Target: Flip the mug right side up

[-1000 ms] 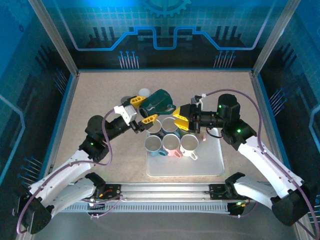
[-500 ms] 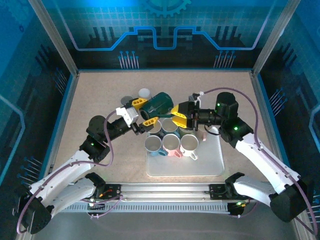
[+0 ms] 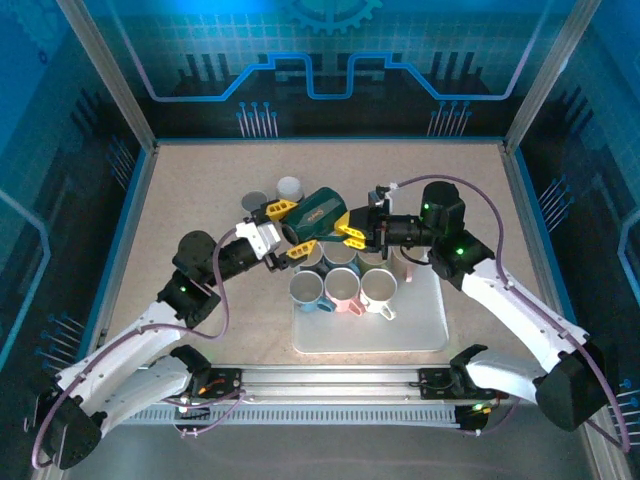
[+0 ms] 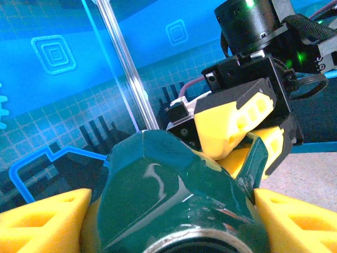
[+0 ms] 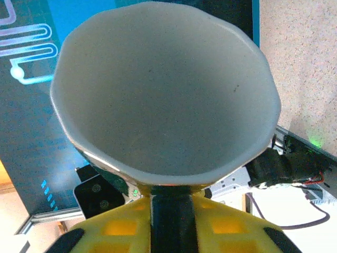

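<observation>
Top external view: the green mug (image 3: 322,212) hangs on its side in the air, above the far edge of the tray (image 3: 425,330) and its upright mugs (image 3: 343,287), clear of the surface (image 3: 190,190). The left hand (image 3: 291,228) clamps the mug's body between its fingers. The right hand (image 3: 350,228) is closed on the handle side, and the mug's pale interior faces that wrist camera. The step appears to be a hand-to-hand transfer mid-flip. Next, the left hand would need to release so the right can rotate the mouth upward.
</observation>
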